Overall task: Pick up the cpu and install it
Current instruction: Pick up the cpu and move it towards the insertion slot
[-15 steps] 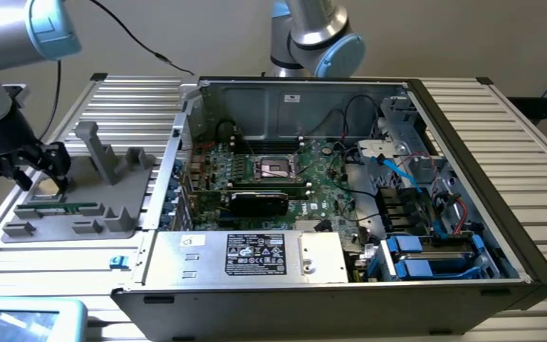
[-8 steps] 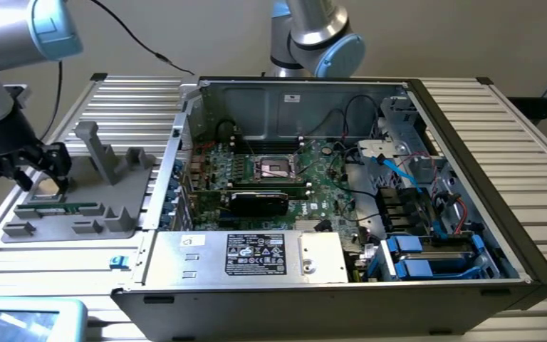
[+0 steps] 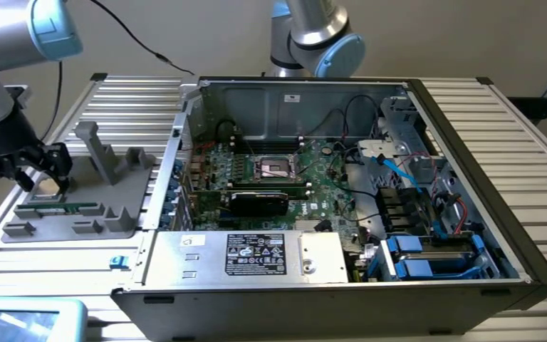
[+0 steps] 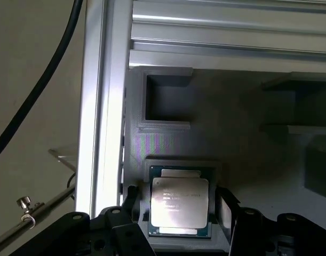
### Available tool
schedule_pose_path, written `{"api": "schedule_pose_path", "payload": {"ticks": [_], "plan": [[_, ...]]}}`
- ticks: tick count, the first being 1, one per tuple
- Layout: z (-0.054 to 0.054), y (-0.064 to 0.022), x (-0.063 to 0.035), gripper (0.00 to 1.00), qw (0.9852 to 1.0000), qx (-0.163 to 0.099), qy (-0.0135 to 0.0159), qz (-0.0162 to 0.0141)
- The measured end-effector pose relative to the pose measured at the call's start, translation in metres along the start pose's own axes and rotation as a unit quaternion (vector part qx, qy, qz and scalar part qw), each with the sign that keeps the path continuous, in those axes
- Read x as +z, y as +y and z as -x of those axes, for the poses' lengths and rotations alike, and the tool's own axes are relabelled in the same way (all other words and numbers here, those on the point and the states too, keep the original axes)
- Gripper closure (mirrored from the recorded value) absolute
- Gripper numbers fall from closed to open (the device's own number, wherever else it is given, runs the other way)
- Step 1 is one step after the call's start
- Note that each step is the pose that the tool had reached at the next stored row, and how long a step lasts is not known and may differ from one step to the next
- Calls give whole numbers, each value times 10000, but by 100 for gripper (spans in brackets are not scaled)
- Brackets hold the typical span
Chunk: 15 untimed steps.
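Note:
The cpu (image 4: 180, 198) is a small square chip with a shiny silver top. It lies flat in a recess of the grey holder (image 4: 168, 144). In the exterior view the cpu (image 3: 50, 187) sits at the far left of the table. My gripper (image 4: 180, 216) is low over it and open. One black finger (image 4: 133, 200) stands on each side of the chip, with a small gap to it. From outside, the gripper (image 3: 48, 179) hangs straight down over the holder (image 3: 83, 221). The metal-framed socket (image 3: 275, 167) sits on the motherboard inside the open computer case (image 3: 464, 142).
A green memory stick (image 3: 60, 209) lies in the holder near the gripper, and grey upright posts (image 3: 102, 153) stand beside it. A second arm's base (image 3: 312, 35) rises behind the case. Cables, a dark card (image 3: 259, 199) and blue drive bays (image 3: 435, 260) crowd the case.

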State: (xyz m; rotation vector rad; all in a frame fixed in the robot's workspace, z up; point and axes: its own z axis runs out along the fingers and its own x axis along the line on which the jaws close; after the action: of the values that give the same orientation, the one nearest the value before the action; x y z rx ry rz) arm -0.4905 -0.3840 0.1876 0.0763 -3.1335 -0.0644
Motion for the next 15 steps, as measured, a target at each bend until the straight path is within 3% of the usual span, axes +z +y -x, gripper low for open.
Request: {"api": "schedule_pose_path", "payload": {"ticks": [4,5,15], "plan": [[0,0,0,35,10000,0,0,0],[0,0,0,42,10000,0,0,0],[1,0,0,42,10000,6,0,2]]}}
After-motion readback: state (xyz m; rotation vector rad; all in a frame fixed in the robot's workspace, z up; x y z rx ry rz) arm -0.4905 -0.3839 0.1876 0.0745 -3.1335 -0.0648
